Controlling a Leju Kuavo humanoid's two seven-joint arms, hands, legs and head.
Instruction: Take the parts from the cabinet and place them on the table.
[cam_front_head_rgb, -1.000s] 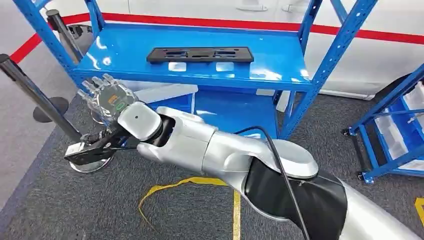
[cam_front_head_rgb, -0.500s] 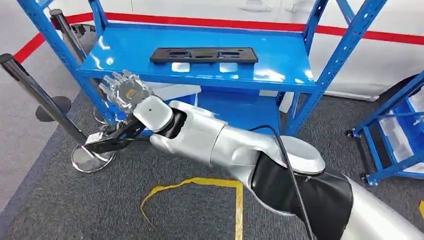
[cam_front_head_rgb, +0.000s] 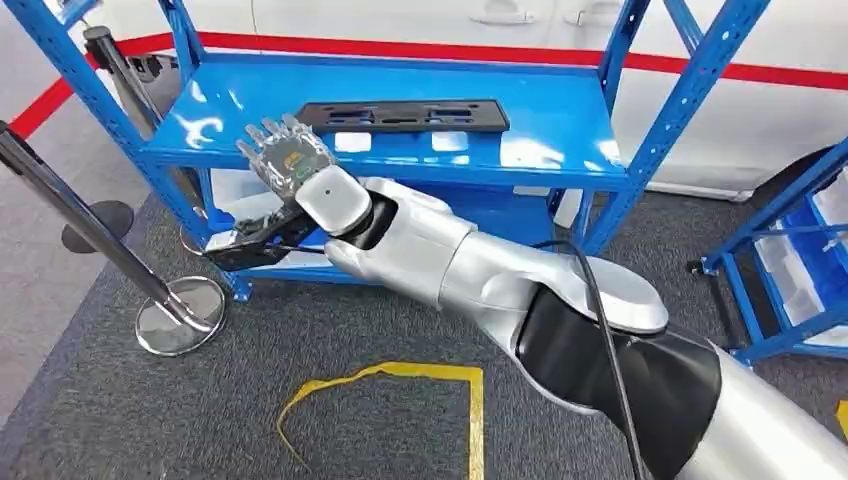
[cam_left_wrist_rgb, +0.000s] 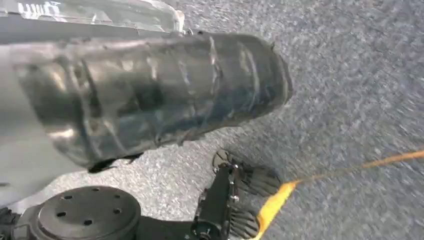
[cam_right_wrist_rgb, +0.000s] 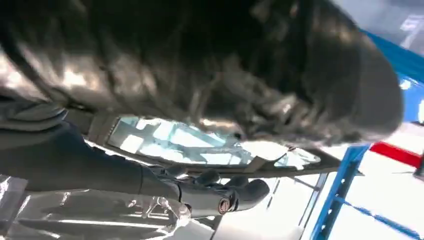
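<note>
Right robot hand (cam_front_head_rgb: 283, 160), fingers spread and holding nothing, hangs at the front edge of the glossy blue metal shelf (cam_front_head_rgb: 560, 125) of the blue steel cabinet rack (cam_front_head_rgb: 680, 95).

Behind the raised fingers, the flat black rectangular plastic part (cam_front_head_rgb: 402, 115) lies lengthwise on the shelf near its middle, apart from the robot hand. Silver arm (cam_front_head_rgb: 470, 270) comes up from the lower right across grey carpet (cam_front_head_rgb: 120, 420), where a curl of yellow floor tape (cam_front_head_rgb: 380, 375) lies beside a chrome stanchion post (cam_front_head_rgb: 90, 235) on its round base. Left robot hand's state cannot be told: the left wrist view gives its grey ribbed cover (cam_left_wrist_rgb: 150, 95) blurred above the carpet.
</note>
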